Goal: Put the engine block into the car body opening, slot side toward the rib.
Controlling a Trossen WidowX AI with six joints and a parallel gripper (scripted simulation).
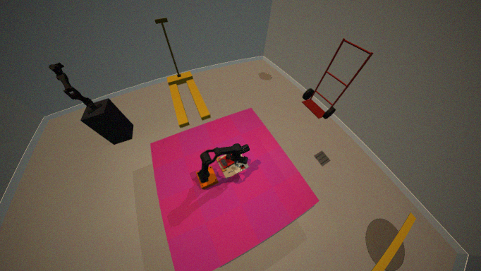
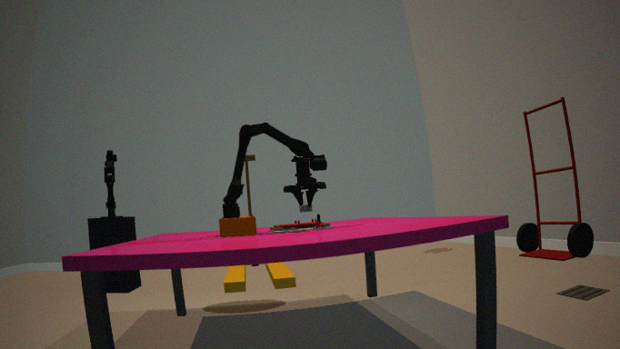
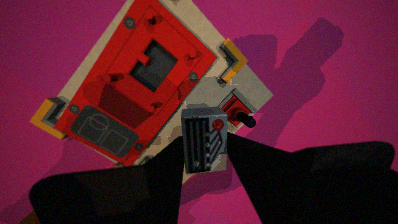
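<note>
The end effector (image 2: 305, 206) (image 3: 203, 139) points down and is clamped on the engine block (image 2: 305, 208) (image 3: 204, 140), a small grey piece with dark slots and a red round mark, held up in the air — not in the opening (image 3: 154, 65). Below it lies the red car body (image 1: 226, 161) (image 2: 297, 224) (image 3: 167, 60), its opening cut near the middle, with a small red rib jutting in at one side. Four red pegs stand around that opening. The car body rests on a pale board (image 1: 230, 171) (image 3: 200, 25) between yellow corner brackets (image 3: 235, 60); beside it on the board sits a red fixture with a black lever (image 3: 246, 119). The board lies on the pink worktop (image 1: 261, 219) (image 2: 291, 252), near the arm's orange base (image 1: 213, 181) (image 2: 237, 227).
</note>
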